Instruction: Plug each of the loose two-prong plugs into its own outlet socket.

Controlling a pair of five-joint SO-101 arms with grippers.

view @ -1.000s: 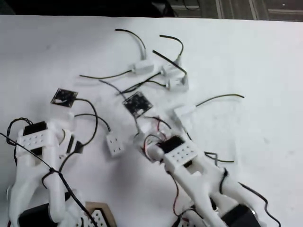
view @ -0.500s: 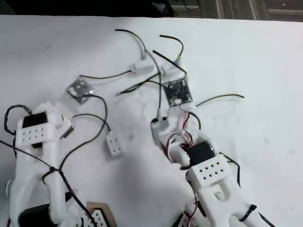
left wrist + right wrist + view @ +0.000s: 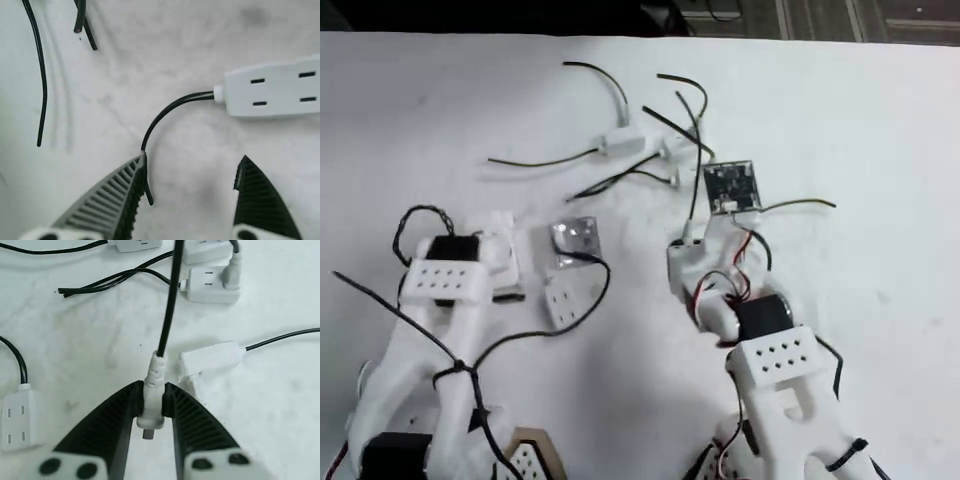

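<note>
My right gripper (image 3: 151,412) is shut on a white two-prong plug (image 3: 151,399), whose black cord (image 3: 170,300) runs away over the table. From above, this gripper (image 3: 688,262) sits at mid-table with the cord (image 3: 696,150) stretching to the far side. A white outlet socket (image 3: 272,87) with a black cord (image 3: 165,112) lies just beyond my open left gripper (image 3: 190,192), and the cord touches one finger (image 3: 122,195). The high view has that socket (image 3: 563,300) beside the left gripper (image 3: 510,268).
Several more white sockets and plugs with black cords lie at the far middle of the table (image 3: 620,143) (image 3: 685,178). One white plug body (image 3: 212,357) lies close beside the right gripper. Loose cord ends (image 3: 40,75) lie near the left gripper.
The right arm has swung right with the plug held, its cord trailing toward the far side. The left arm has moved right, closer to the near socket.
</note>
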